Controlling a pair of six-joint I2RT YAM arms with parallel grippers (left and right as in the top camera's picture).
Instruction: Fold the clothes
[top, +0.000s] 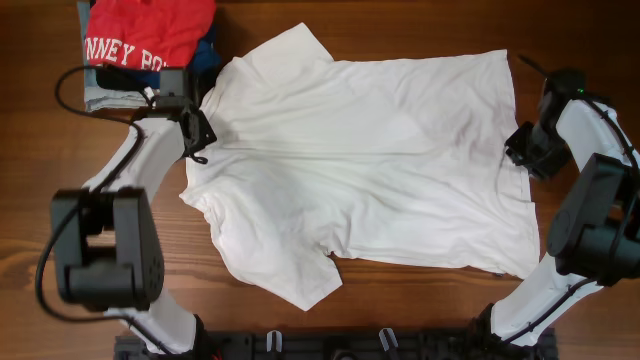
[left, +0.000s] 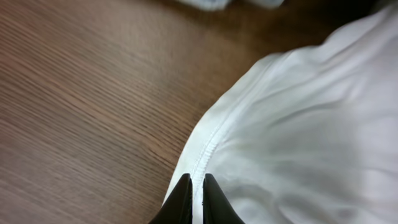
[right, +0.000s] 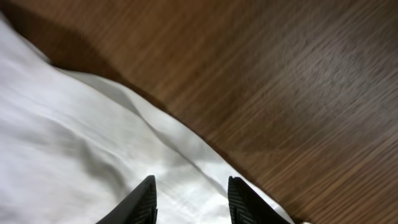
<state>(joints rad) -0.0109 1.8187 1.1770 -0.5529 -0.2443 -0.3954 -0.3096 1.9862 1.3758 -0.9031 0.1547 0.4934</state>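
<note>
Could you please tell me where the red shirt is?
In the overhead view, the red shirt lies at the top left on folded clothes, beside the white T-shirt.

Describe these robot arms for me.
The left arm and right arm are white tubes joined by black joint blocks, with black cables looping alongside. A green light sits on the right arm. The left tool and right tool have black fingers.

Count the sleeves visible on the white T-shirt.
2 on the white T-shirt. The far sleeve lies near the red garment; the near sleeve lies toward the robot's bases. Neither is hidden.
</note>
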